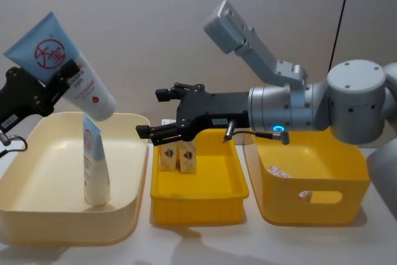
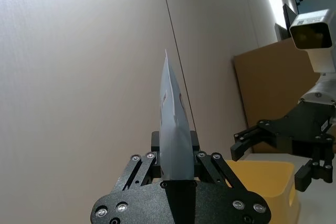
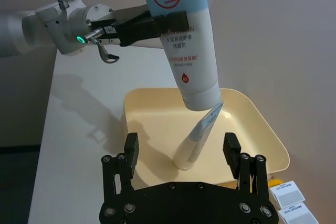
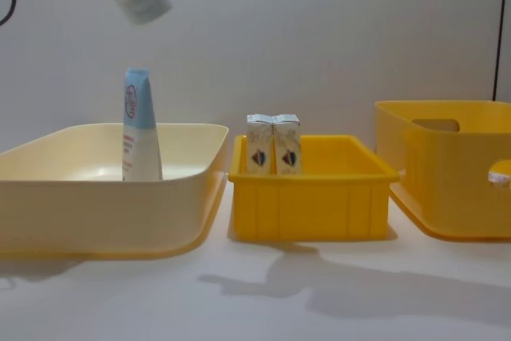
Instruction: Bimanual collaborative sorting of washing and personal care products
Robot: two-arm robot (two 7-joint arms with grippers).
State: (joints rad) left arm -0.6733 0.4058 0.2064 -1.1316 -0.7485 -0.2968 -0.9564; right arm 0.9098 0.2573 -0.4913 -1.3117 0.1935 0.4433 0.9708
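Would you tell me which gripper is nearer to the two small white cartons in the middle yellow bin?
Right. The right gripper hangs open above the cartons; the left gripper holds a tube up over the cream bin, farther to the left.

left claw [image 1: 65, 77] clenched up high, right claw [image 1: 154, 113] splayed mid-air

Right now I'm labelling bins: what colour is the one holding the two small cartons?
Bright yellow, the middle bin, seen best in the chest view.
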